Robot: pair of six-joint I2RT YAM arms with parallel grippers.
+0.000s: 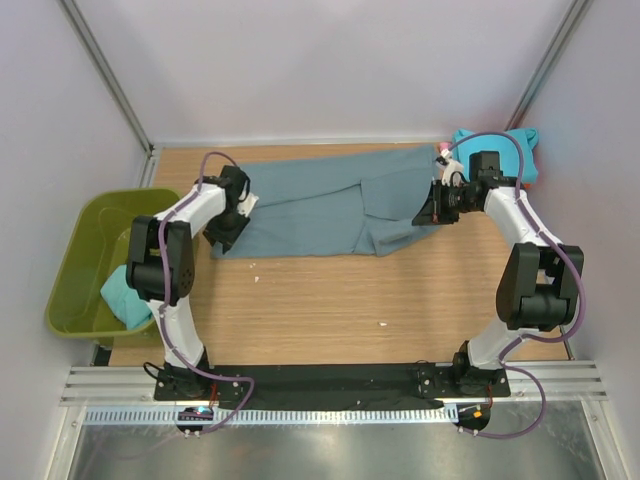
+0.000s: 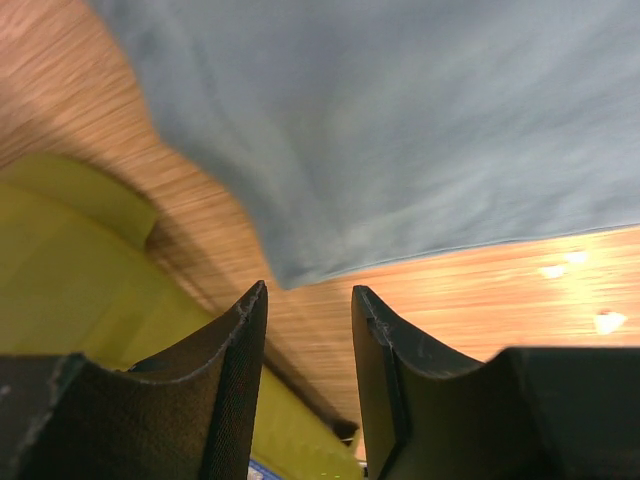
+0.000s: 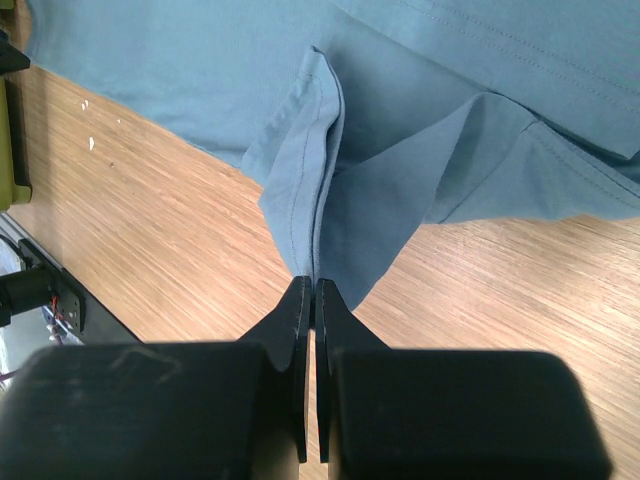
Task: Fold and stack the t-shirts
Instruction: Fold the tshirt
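Observation:
The slate blue-grey t-shirt (image 1: 320, 205) lies spread across the far half of the table. My right gripper (image 1: 432, 208) is shut on a hemmed edge of it (image 3: 310, 200) and holds that fold lifted at the shirt's right end. My left gripper (image 1: 232, 222) is open at the shirt's left end, its fingers (image 2: 240, 340) just short of the cloth corner (image 2: 290, 270) and holding nothing. A turquoise t-shirt (image 1: 510, 150) lies bunched at the far right corner, with a bit of pink cloth (image 1: 441, 150) beside it. Another turquoise t-shirt (image 1: 125, 295) lies in the tub.
An olive-green plastic tub (image 1: 85, 250) stands off the table's left edge, also in the left wrist view (image 2: 60, 290). White walls close in the far and side edges. A black rail (image 1: 330, 380) runs along the near edge.

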